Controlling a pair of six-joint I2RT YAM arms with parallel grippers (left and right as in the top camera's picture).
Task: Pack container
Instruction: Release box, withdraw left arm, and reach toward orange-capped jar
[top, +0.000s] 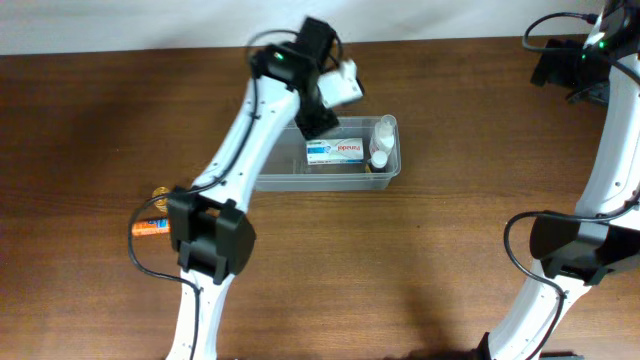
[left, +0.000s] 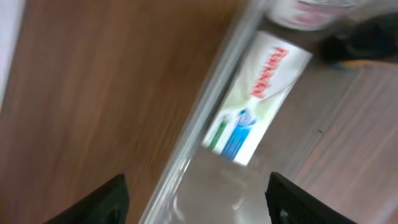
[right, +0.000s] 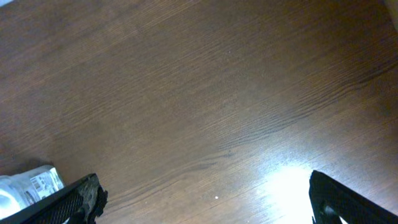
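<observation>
container (top: 330, 181), overhead view: sits on the counter (top: 450, 260) just above the middle of the frame, mouth up and long side running left to right, so things can be lowered straight in.
carton (top: 337, 151), overhead view: white and blue, lying flat and lengthwise in the middle of the container's floor. Lying flat, it probably leaves room for more.
bottle (top: 381, 145), overhead view: small and white, at the container's right end, just beside the carton.
left jaws, overhead view: on the left arm (top: 240, 140), above the container's upper-left part. How wide they stand is hard to read here.
orange item (top: 150, 227), overhead view: at the left of the frame, well apart from the container, probably waiting to be packed.
right jaws, overhead view: in the upper right corner, well apart from the container, likely kept out of the way.
left jaws, left wrist view: the dark fingers (left: 106, 202) show in the bottom corners, spread apart with nothing between them. The picture is blurred.
container, left wrist view: its rim (left: 208, 109) runs diagonally up the middle, with the carton (left: 258, 99) inside it at upper right.
right jaws, right wrist view: the fingers (right: 74, 199) stand wide at the bottom corners, holding nothing, above the counter's wood (right: 217, 93).
clear labelled thing (right: 28, 186), right wrist view: at the lower left edge. I cannot tell what it is.
</observation>
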